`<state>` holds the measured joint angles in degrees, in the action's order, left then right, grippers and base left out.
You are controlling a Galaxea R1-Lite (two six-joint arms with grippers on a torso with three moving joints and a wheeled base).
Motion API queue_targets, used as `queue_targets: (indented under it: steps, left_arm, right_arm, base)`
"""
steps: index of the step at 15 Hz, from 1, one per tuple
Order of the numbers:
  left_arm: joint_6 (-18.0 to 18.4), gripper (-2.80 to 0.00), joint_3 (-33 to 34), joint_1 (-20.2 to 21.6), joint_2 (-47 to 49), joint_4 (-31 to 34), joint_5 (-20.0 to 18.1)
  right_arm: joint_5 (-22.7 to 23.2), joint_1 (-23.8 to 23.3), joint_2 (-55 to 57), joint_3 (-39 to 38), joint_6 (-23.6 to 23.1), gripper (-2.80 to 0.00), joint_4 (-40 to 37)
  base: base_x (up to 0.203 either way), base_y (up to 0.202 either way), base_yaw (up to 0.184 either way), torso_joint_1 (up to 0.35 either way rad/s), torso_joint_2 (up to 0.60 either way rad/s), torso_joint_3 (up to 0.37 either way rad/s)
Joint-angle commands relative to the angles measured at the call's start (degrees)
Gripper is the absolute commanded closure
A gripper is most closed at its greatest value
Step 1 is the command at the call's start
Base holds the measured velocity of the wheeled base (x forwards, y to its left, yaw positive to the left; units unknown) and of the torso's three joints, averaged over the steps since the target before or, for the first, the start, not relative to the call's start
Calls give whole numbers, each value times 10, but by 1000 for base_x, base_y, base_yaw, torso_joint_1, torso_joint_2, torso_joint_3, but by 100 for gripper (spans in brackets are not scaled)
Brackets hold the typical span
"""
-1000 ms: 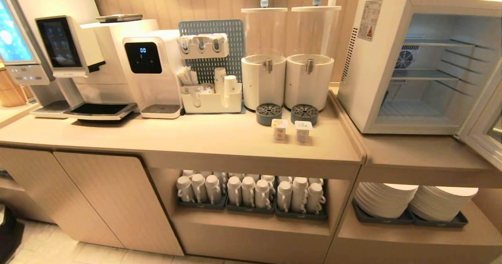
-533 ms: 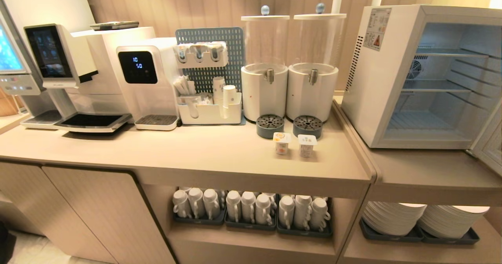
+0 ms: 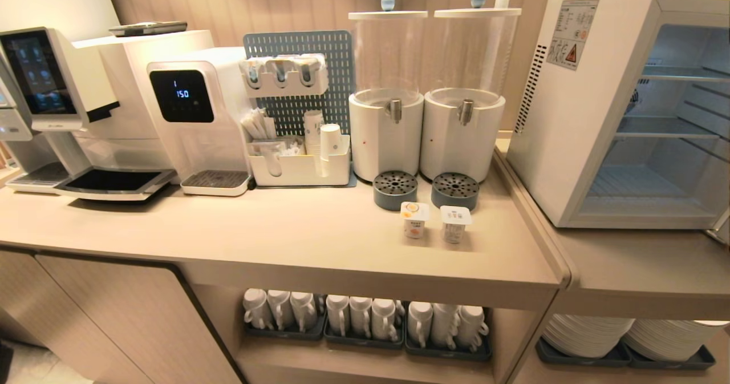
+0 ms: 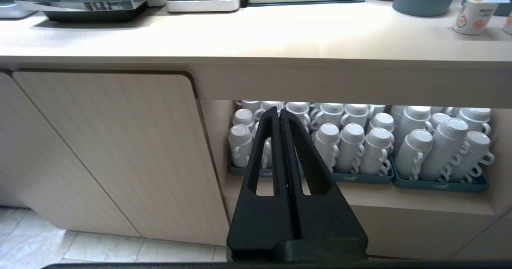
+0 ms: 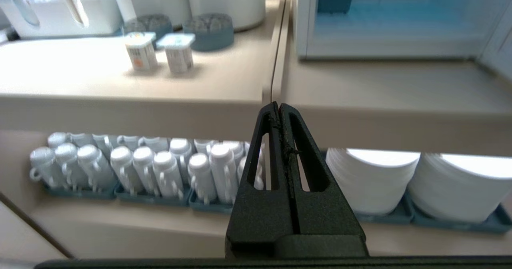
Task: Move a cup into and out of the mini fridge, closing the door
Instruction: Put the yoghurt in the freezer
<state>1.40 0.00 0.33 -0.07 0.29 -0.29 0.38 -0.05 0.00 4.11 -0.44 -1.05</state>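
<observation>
In the head view, the mini fridge (image 3: 576, 116) is seen at the right of the frame with its shelves bare, ready for loading. Two sealed cups (image 3: 433, 222) are set at lower centre on the worktop (image 3: 228, 230), near it.

In the left wrist view, the left gripper (image 4: 280, 113) is closed on nothing, before stacked mugs (image 4: 360, 141).

In the right wrist view, the right gripper (image 5: 278, 107) is likewise closed, empty.

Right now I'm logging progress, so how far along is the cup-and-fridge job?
Done: the mini fridge stands open, its wire shelves bare. In hand: nothing; the left gripper and right gripper are shut and empty, below counter level. Left: the two sealed cups sit on the counter, so placing one inside, taking it out and closing the door all remain.
</observation>
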Motion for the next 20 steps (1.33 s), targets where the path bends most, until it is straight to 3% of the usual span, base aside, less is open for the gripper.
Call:
queue_targets:
  steps: [1,5,10,12,14,15,17,18,20]
  left_arm:
    - [0,0,1,0,1,0,0]
    - [3,0,1,0,1,0,0]
    - [6,0,1,0,1,-1,-1]
    - [7,0,1,0,1,0,-1]
    - [10,0,1,0,1,0,-1]
    - [11,0,1,0,1,0,-3]
    - [9,0,1,0,1,0,-3]
    - [7,0,1,0,1,0,-3]
    - [3,0,1,0,1,0,-2]
  right_arm:
    - [0,0,0,55,1,0,-15]
    - [3,0,65,267,11,0,-101]
    - [15,27,377,447,31,0,-117]
    - [67,34,509,483,37,0,-96]
    - [199,19,619,472,39,0,-28]
    - [254,7,665,443,38,0,34]
    - [293,-8,777,359,24,0,199]
    - [295,-12,828,320,13,-280,282]
    - [287,-17,949,250,-2,-280,468]
  base:
    - [0,0,0,0,0,0]
    - [0,0,0,0,0,0]
    - [0,0,0,0,0,0]
    - [0,0,0,0,0,0]
    - [0,0,0,0,0,0]
    - [0,0,0,0,0,0]
    - [0,0,0,0,0,0]
    - [0,0,0,0,0,0]
    - [0,0,0,0,0,0]
